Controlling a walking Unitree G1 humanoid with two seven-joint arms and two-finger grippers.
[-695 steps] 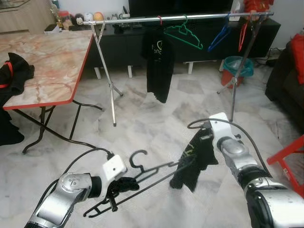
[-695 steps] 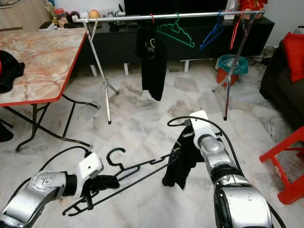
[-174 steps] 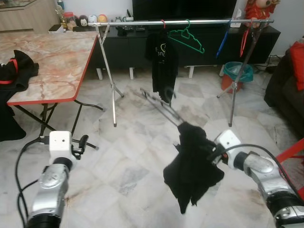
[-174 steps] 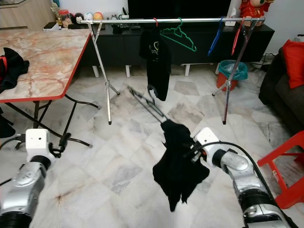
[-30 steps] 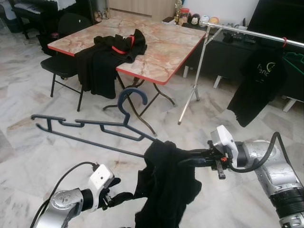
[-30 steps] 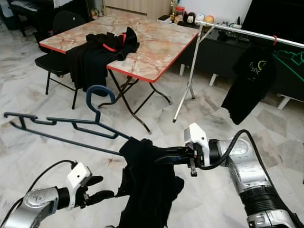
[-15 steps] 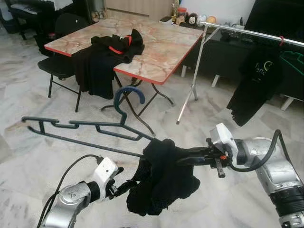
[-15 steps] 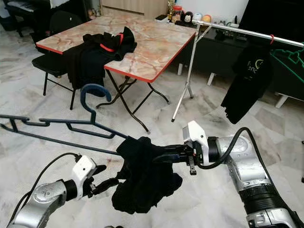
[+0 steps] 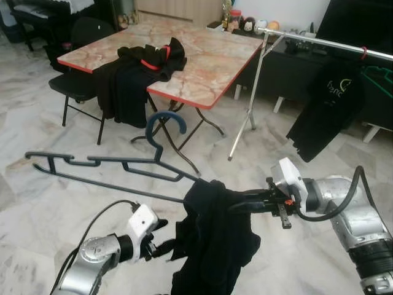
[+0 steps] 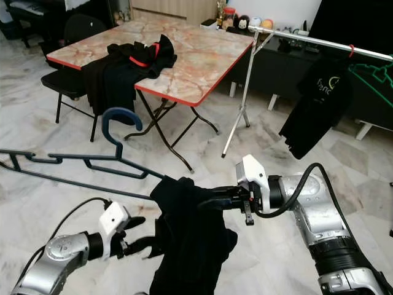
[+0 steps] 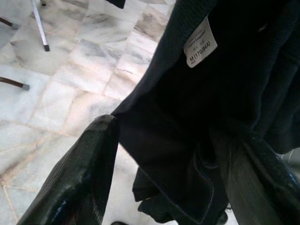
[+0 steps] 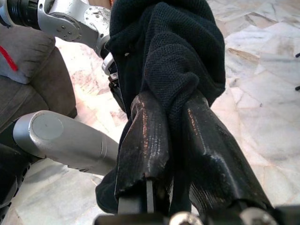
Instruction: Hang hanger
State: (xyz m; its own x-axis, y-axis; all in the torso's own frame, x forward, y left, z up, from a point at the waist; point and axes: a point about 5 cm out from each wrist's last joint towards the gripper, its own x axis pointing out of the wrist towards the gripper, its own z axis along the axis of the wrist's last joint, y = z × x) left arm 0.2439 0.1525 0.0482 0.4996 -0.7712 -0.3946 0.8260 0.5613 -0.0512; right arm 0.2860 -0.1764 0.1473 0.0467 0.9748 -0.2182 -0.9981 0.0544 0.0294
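Between right gripper [image 10: 212,201] jaws: black garment [image 10: 190,239] on hanger [image 10: 92,165], clenched; left gripper [image 10: 147,246] jaws spread beside garment.

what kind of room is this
Most likely a home living or dining room: marble-tile floor, a folding table with clothes piled on it, a chair, and a drying rack with a black shirt before a dark TV cabinet.
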